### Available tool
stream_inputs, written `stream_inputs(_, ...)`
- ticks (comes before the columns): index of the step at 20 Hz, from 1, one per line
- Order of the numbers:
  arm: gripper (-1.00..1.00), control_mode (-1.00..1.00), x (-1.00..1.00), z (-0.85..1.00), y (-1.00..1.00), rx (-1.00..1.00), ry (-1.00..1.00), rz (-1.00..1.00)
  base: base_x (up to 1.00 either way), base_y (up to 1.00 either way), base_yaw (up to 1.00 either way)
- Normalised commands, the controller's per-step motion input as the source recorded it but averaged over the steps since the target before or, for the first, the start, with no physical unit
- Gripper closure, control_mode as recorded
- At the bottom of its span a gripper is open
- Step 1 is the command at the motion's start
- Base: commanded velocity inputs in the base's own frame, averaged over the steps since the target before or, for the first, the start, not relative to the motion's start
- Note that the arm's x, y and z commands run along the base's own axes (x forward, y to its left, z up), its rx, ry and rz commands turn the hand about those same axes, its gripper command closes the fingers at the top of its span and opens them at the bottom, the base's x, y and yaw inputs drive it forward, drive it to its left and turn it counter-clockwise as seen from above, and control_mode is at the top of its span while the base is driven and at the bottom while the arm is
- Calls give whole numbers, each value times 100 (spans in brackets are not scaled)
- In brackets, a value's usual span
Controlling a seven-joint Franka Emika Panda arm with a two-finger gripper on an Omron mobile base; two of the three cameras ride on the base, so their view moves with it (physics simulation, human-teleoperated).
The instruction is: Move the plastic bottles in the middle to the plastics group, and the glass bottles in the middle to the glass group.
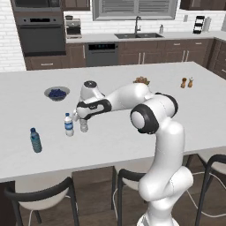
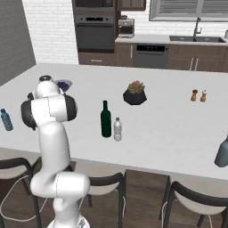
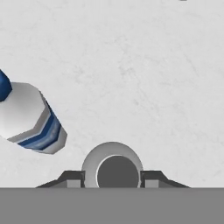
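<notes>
1. Hand view: the two-finger gripper (image 3: 112, 178) looks straight down on a small clear plastic bottle with a dark grey cap (image 3: 112, 169). One dark fingertip (image 3: 70, 178) sits on each side of the bottle, close against it; the gripper reads as clasped on the bottle.
2. Same view: a clear bottle with a blue label and dark blue cap (image 3: 33, 118) stands just beside the held bottle on the white marbled counter (image 3: 144, 65).
3. Left base view: the gripper (image 1: 82, 117) is low over the counter (image 1: 26, 84), the held bottle (image 1: 84, 126) upright beneath it, base at or near the surface. The blue-labelled bottle (image 1: 69, 125) stands just left of it; a blue-tinted bottle with a blue cap (image 1: 35, 140) stands further left, near the front edge. A bowl of blue fruit (image 1: 57, 93) lies behind.
4. Right base view: a dark green narrow-necked glass bottle (image 2: 105, 119) and a second small clear grey-capped bottle (image 2: 117, 129) stand side by side at mid-counter, well apart from the blue-tinted bottle (image 2: 6, 120) at far left.
</notes>
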Motion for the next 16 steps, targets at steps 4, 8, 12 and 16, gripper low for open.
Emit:
stream_inputs(4,-100,-100,0,0,0,0,0,0,0,0,0)
stream_inputs(8,-100,-100,0,0,0,0,0,0,0,0,0)
stream_inputs(12,-100,-100,0,0,0,0,0,0,0,0,0)
stream_inputs(16,-100,-100,-1,12,0,0,0,0,0,0,0)
